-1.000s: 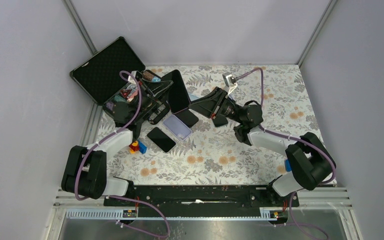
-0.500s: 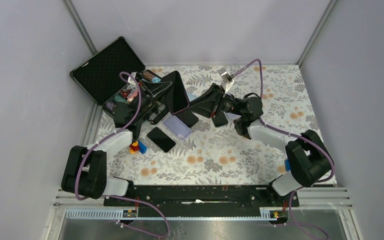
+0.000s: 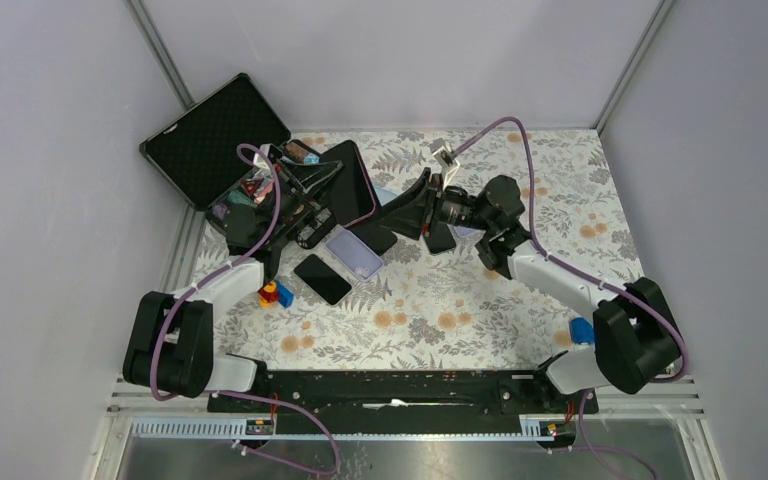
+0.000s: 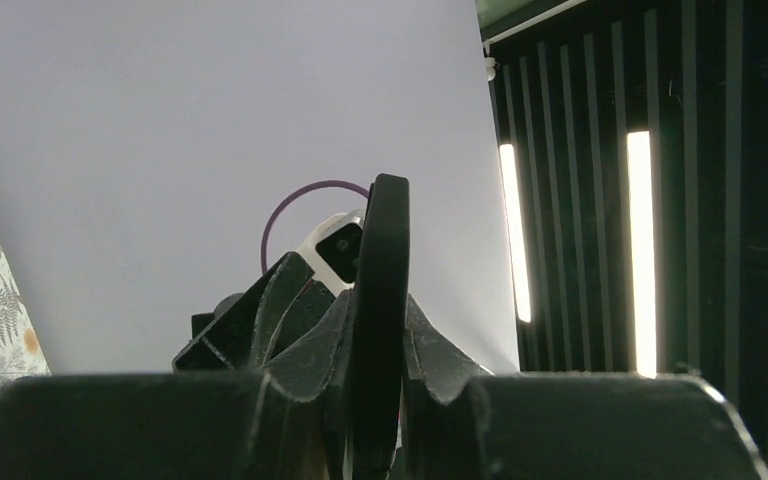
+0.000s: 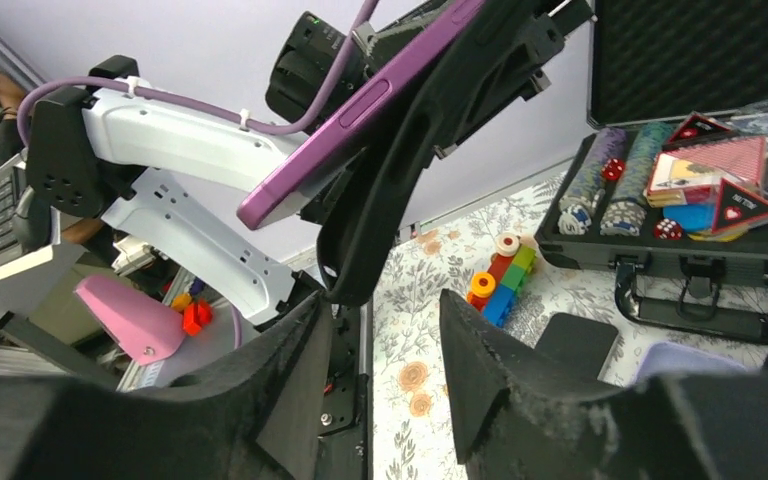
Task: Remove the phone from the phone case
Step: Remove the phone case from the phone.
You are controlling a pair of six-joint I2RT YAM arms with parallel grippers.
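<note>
My left gripper is shut on the black phone case, seen edge-on between its fingers. In the right wrist view the purple phone sits tilted in the case, and one corner of the black case is peeled off it and hangs down. My right gripper stands open just below that loose corner, which reaches its left finger without being clamped. From above, the phone in its case is held over the table's back left, with my left gripper on one side and my right gripper on the other.
An open black hard box with poker chips and cards stands at the back left. A lavender phone and two black phones lie on the floral cloth. Toy bricks sit near the left arm.
My right gripper's jaws have spread apart, and the gripper has turned and come down a little. The left gripper keeps its hold, and the phone has barely moved.
</note>
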